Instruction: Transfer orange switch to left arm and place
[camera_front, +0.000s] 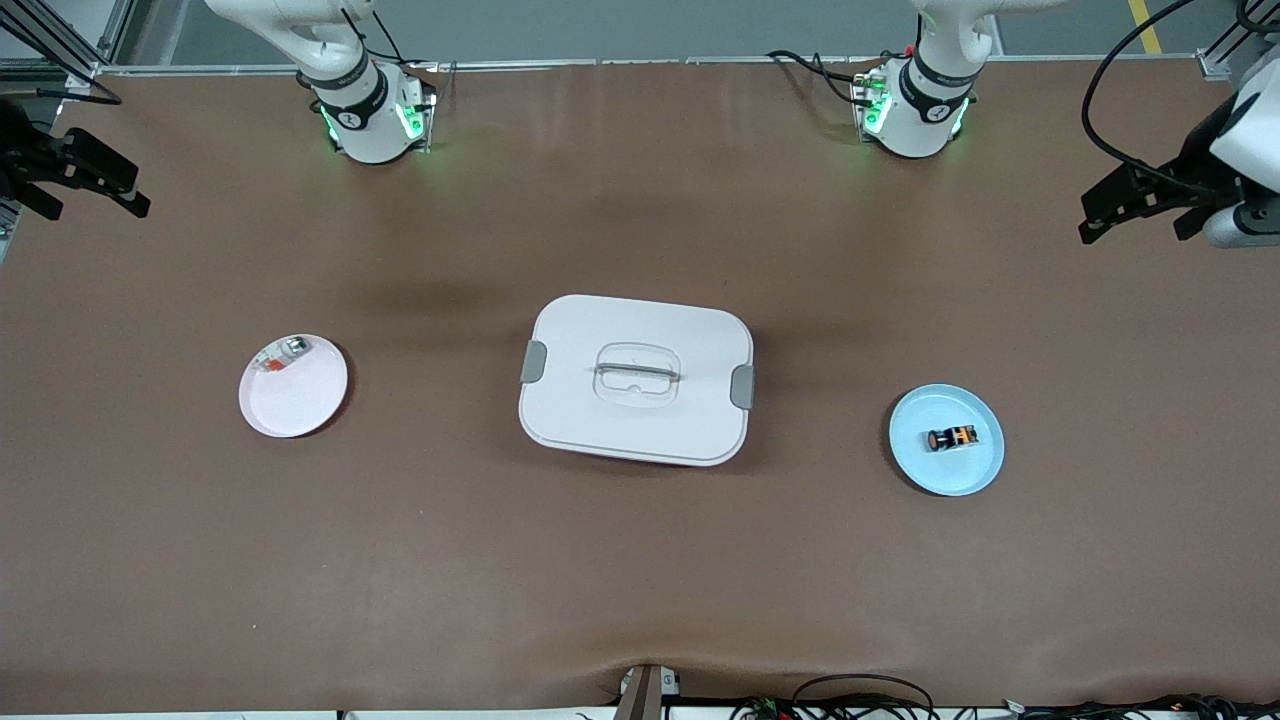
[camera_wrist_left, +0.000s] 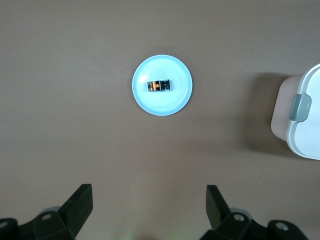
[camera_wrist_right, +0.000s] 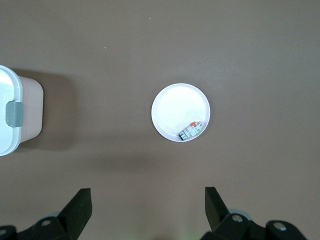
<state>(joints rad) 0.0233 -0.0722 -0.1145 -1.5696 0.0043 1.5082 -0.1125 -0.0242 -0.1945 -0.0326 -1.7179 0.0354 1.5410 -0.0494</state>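
The orange switch (camera_front: 950, 438) lies on its side on a light blue plate (camera_front: 945, 478) toward the left arm's end of the table. It also shows in the left wrist view (camera_wrist_left: 159, 86) on that plate (camera_wrist_left: 162, 104). The white box (camera_front: 636, 378) stands at the table's middle, lid on. My left gripper (camera_front: 1135, 228) hangs high over the table's edge at the left arm's end, open and empty (camera_wrist_left: 149, 205). My right gripper (camera_front: 98, 208) hangs high over the right arm's end, open and empty (camera_wrist_right: 148, 207).
A pale pink plate (camera_front: 300, 405) sits toward the right arm's end of the table and holds a small silver-and-red clear part (camera_front: 280, 357), which also shows in the right wrist view (camera_wrist_right: 192, 131). The box's grey latches (camera_front: 742, 386) face both plates.
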